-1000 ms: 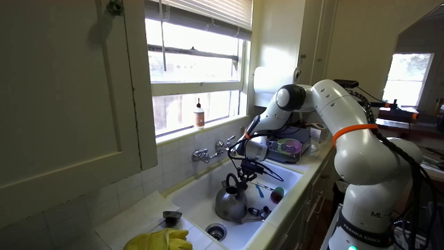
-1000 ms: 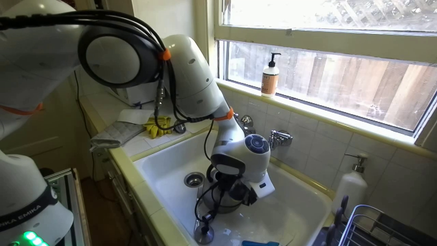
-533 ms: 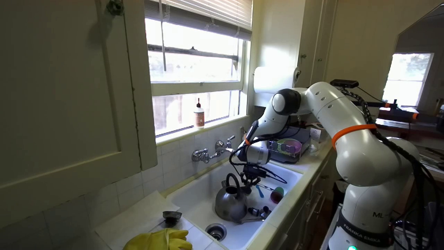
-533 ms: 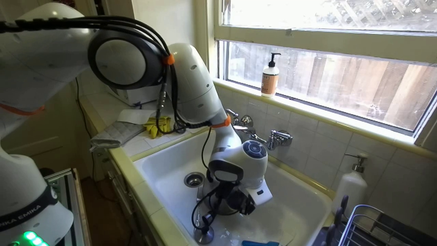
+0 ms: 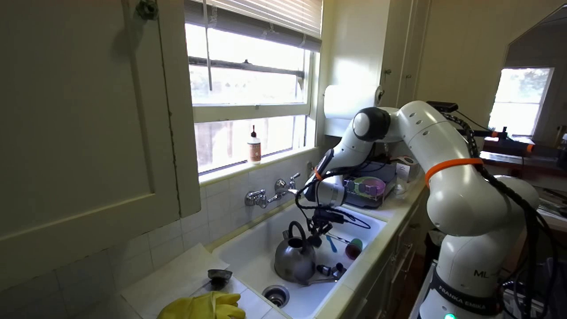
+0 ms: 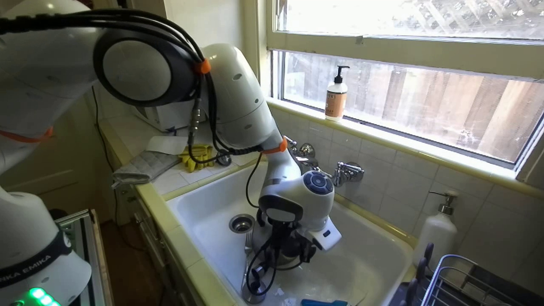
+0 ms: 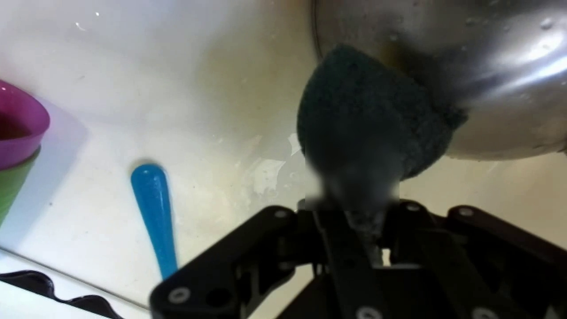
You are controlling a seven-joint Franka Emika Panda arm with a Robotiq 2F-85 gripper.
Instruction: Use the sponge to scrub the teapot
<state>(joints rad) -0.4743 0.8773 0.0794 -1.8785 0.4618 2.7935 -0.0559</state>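
hand (image 7: 352, 204) drawn nearly closed, with a dark sponge (image 7: 359, 110) pinched between its fingertips, though that spot is blurred in the wrist view. most of the sponge bulges out past the tips and sits just beside the pot (image 5: 294, 263), overlapping its metal side as the wrist view has it; i can't tell whether the two touch. the pot stands upright in the sink (image 5: 248, 250), its dark handle (image 5: 302, 230) arched over the top, between the hand and the drain (image 5: 275, 296). in an exterior view the arm (image 6: 242, 97) hides much of it. a fork (image 6: 248, 242) lies close by the pot, tines near the drain. away from the pot, past the hand, lies a blue utensil (image 7: 155, 212), and beyond that a cup (image 7: 20, 150), pink at the mouth and green lower down. drops of water dot the pot, and wet patches shine on the sink's floor. on the bench (image 6: 168, 185) are yellow gloves (image 5: 199, 306), with a small dark round thing (image 5: 219, 277) near them. taps (image 6: 348, 172) come out of the tiled wall, and a soap bottle (image 6: 335, 104) stands upright on the sill (image 6: 382, 137).
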